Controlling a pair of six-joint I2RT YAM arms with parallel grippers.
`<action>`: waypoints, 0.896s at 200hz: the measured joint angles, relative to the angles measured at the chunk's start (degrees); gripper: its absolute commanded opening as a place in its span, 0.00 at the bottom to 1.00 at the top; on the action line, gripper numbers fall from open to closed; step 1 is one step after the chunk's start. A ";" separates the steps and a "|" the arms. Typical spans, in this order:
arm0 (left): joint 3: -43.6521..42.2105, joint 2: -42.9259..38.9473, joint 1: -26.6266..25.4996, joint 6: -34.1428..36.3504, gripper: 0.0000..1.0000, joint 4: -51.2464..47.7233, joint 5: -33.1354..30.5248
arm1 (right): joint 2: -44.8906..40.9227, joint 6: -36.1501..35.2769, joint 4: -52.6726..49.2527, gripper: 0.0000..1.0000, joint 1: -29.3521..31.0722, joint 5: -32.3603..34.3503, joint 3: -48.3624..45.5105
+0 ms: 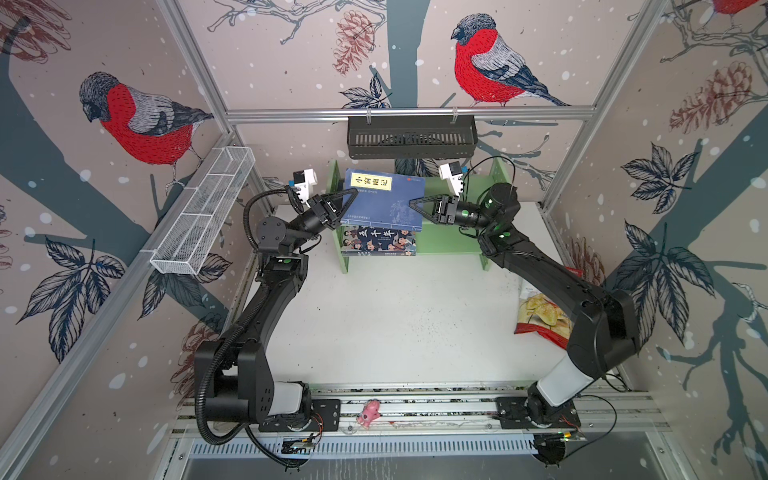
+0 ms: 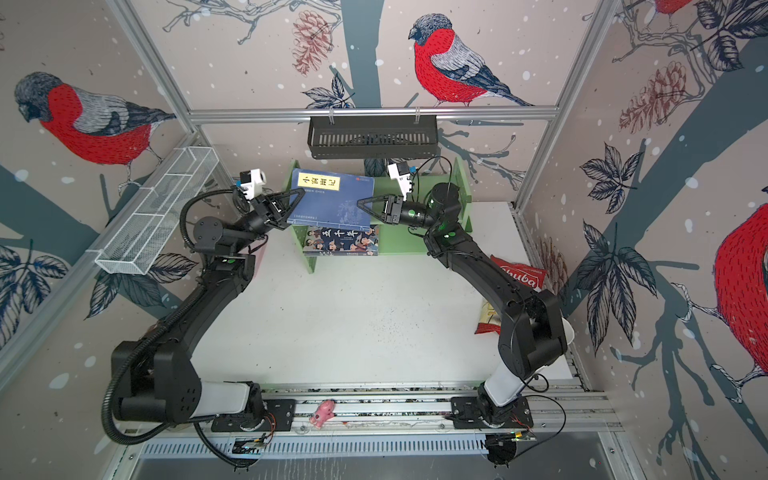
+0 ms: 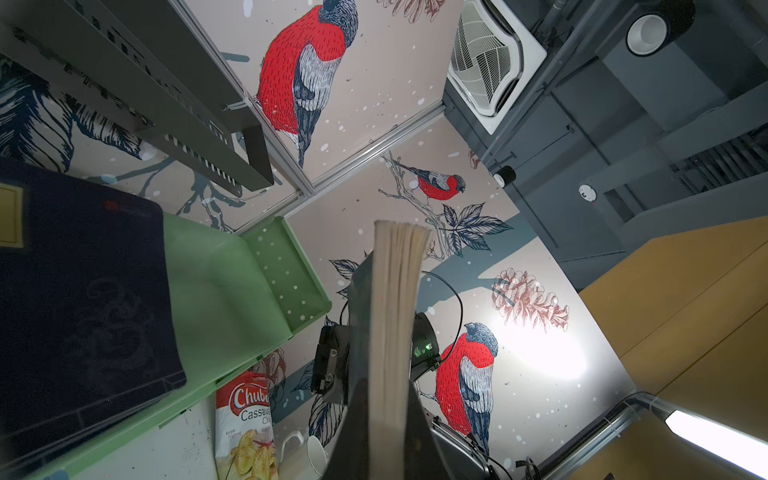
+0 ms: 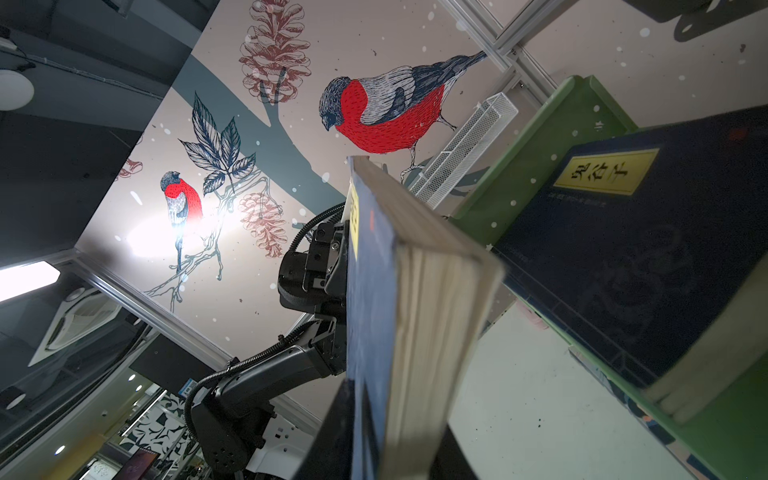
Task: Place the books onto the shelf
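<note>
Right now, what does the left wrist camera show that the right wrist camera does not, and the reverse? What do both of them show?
Only the left wrist view: the Chuba cassava chips bag, and the right gripper clamped on the far end of the held navy book.
Only the right wrist view: the white wire-mesh tray, the left gripper, and the held book's front cover with its yellow label.
Both: the held book's page edge, the light green shelf, and a second navy book lying flat on its upper tier.

Yellow-labelled navy book (image 1: 386, 205); light green shelf (image 1: 451, 241); red crisp bag (image 1: 540, 318).
</note>
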 measured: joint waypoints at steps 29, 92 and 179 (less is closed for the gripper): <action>-0.39 0.00 0.15 -0.15 0.00 -0.39 -0.24 | 0.28 1.25 0.39 0.01 -0.13 -0.57 0.20; -0.02 -3.74 1.49 6.73 0.93 -6.93 -0.35 | 0.26 -0.17 -2.45 0.00 -2.82 -2.97 5.09; 9.62 -6.84 7.23 22.21 0.92 -25.46 -0.42 | 6.29 -8.22 -18.67 0.00 -7.10 -6.49 16.33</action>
